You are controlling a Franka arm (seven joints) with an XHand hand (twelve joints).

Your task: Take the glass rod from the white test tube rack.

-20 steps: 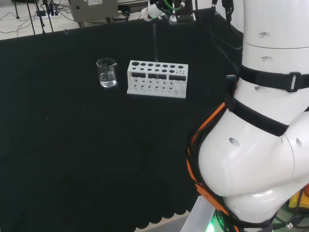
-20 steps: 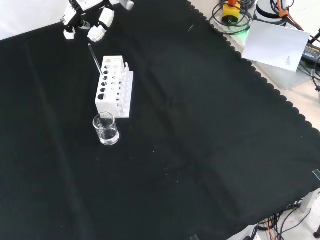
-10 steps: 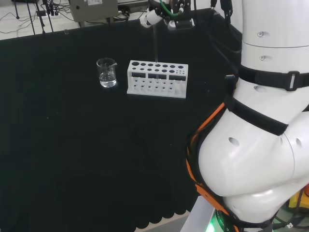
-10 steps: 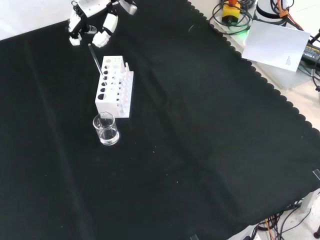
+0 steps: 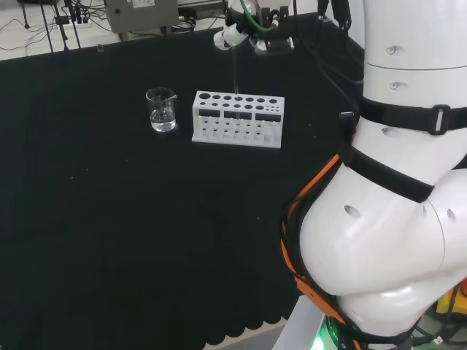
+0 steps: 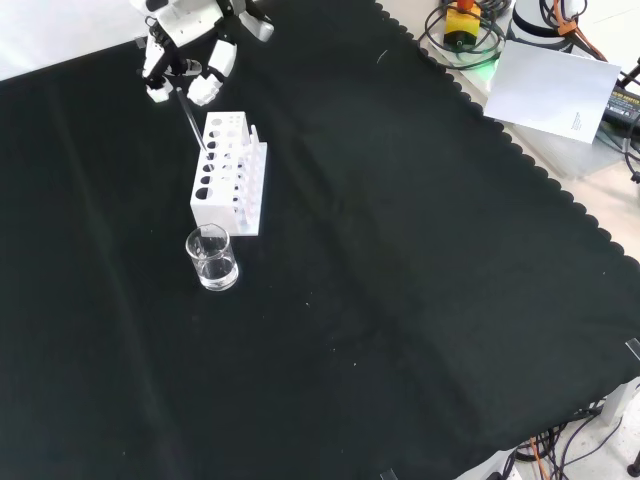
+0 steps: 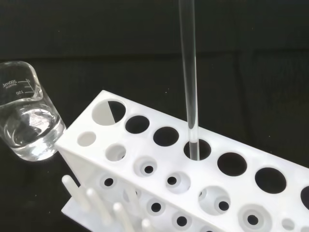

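Note:
A thin glass rod (image 5: 235, 71) (image 6: 193, 122) (image 7: 189, 72) stands nearly upright in a back-row hole of the white test tube rack (image 5: 238, 119) (image 6: 229, 176) (image 7: 145, 193). The black and white hand (image 5: 248, 33) (image 6: 188, 45) hovers at the rod's upper end. Its fingertips (image 6: 205, 92) hang on either side of the rod's top, spread apart and not closed on it. The wrist view looks down along the rod into the rack's holes.
A clear glass beaker (image 5: 161, 109) (image 6: 212, 258) (image 7: 26, 121) with a little water stands just beside one end of the rack. The arm's big white links (image 5: 394, 189) rise at the head view's right. Black cloth lies all around the rack.
The hand has come down and closer to the rack, so its fingertips now flank the rod's top. Rod, rack and beaker have stayed put.

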